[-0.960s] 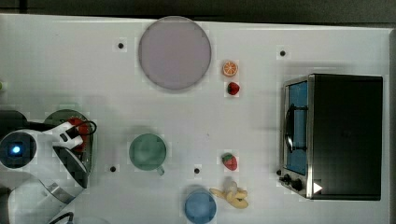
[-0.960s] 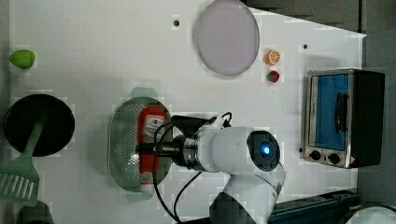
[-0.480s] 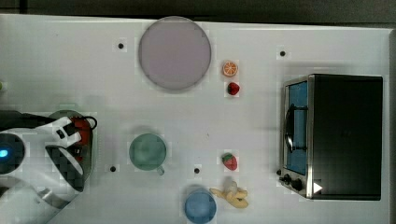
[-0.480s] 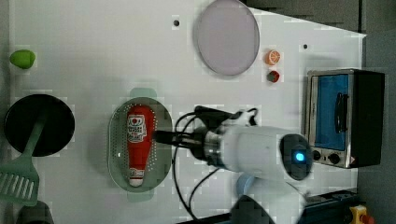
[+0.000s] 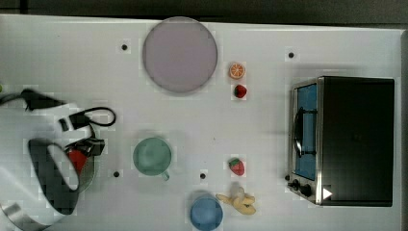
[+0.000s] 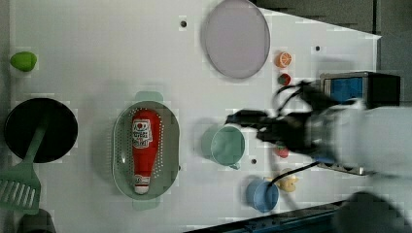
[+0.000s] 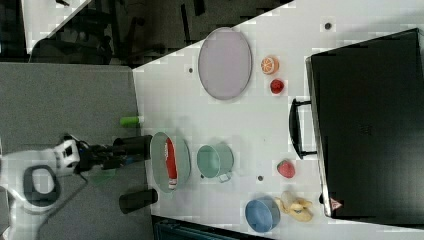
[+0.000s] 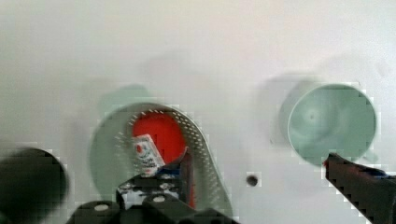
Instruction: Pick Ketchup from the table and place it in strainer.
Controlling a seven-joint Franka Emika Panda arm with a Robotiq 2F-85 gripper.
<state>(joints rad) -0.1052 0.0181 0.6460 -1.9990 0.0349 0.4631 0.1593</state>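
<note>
Strainer (image 6: pixel 167 145): holds ketchup (image 6: pixel 142 150), lying lengthwise, cap toward left view's bottom. Green mug (image 6: pixel 227 144), blue bowl (image 6: pixel 262 195): nothing visible inside. Black pan (image 6: pixel 58 127): green spatula (image 6: pixel 22 179) resting across rim.

Change since a second ago: gripper (image 6: pixel 238 118), then over strainer at bottle, has drawn up, still above strainer; jaws spread wide, nothing between them.

Around: lilac plate (image 5: pixel 180 54), orange slice (image 5: pixel 236 70), strawberries (image 5: pixel 240 91) (image 5: pixel 236 166), banana (image 5: pixel 239 200), toaster oven (image 5: pixel 356 139), lime (image 6: pixel 23 60). Arm hides most of strainer in top view.
</note>
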